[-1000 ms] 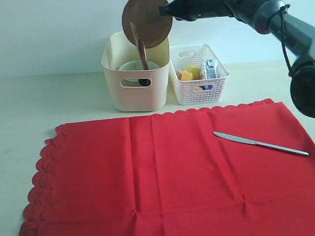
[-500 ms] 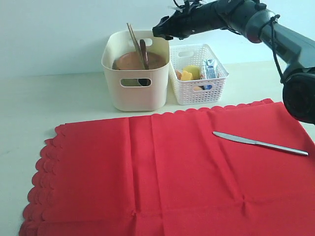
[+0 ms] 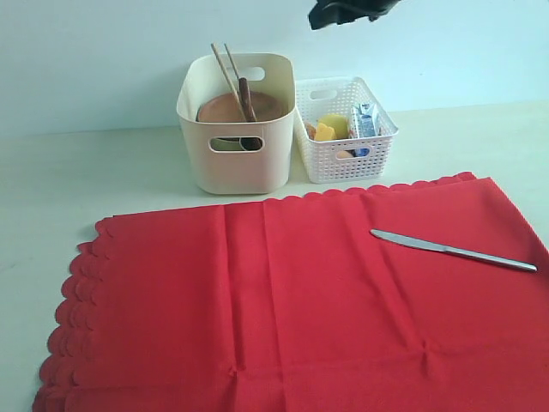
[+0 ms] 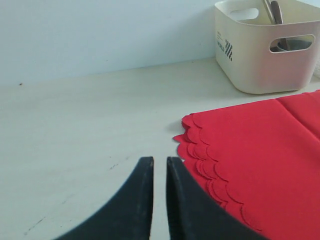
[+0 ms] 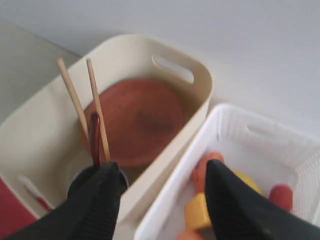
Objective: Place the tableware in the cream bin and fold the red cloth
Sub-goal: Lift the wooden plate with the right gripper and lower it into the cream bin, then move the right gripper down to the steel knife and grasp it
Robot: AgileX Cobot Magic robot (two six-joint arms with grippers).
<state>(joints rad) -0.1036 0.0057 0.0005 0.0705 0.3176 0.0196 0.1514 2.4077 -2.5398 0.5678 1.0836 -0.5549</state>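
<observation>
Right gripper (image 5: 161,170) is hovering open, empty, over bin (image 3: 236,172) | plate (image 3: 221,109), chopsticks (image 3: 225,67), spoon (image 3: 245,96) sitting inside | knife (image 3: 453,251) lying on unfolded cloth (image 3: 257,309), both pending

You are looking at white lattice basket (image 3: 360,167) sitting on pale tabletop (image 3: 120,163), close to plain back wall (image 3: 103,60). Yellow food piece (image 3: 333,126) is lying inside basket. Orange piece (image 3: 311,130) is touching it on one side. Blue-and-white carton (image 3: 365,120) is standing upright on other side. Small blue thing is showing through lattice low down; too small for you to identify.
</observation>
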